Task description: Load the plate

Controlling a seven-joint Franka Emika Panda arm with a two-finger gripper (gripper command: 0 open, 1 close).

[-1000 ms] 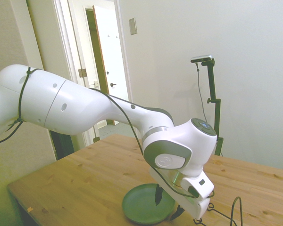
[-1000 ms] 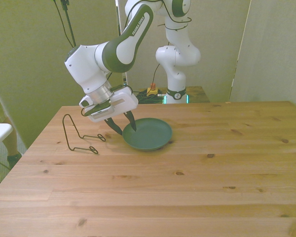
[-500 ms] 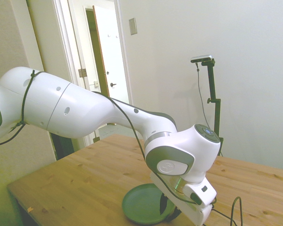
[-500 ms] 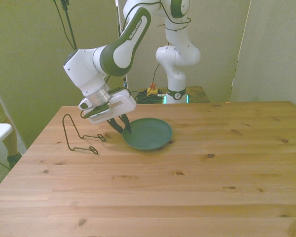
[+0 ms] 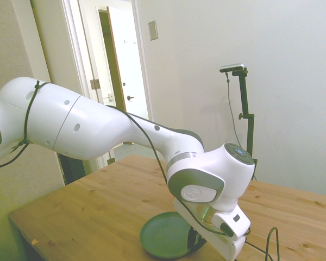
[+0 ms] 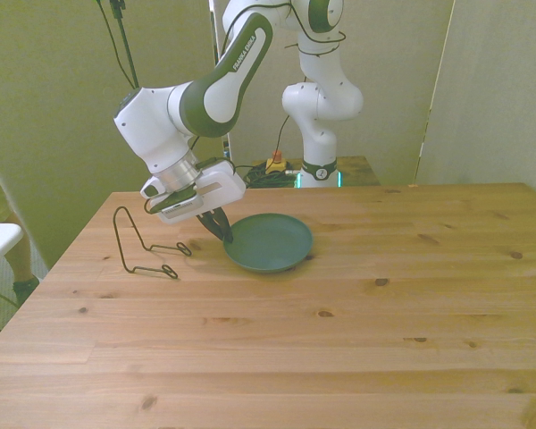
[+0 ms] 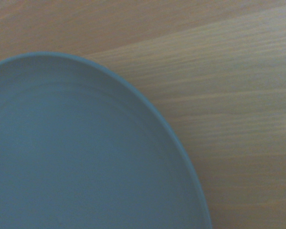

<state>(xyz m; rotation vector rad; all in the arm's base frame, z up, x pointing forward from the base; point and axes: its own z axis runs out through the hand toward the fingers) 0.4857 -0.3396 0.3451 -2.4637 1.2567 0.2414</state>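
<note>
- Closing in on the plate [image 6: 270,243], the gripper [image 6: 221,234] sits at the rim on the front view's left, low over the table [image 6: 339,340].
- The dark fingers look drawn close together at that rim, pinching it, so the claw grips the plate.
- The plate lies flat on the wood in the upper-middle of the front view, and at the bottom centre of the side view, partly behind the wrist.
- The wrist view shows only the plate's bare grey-green inside [image 7: 76,157] and wood beside it.
- The wire rack [image 6: 141,247] stands at the left of the front view, near the plate but apart from it, with nothing in it.
- Judged from this, the task is at its early stage: the grasp is just made; lifting, carrying the plate to the rack and setting it in all remain.
</note>
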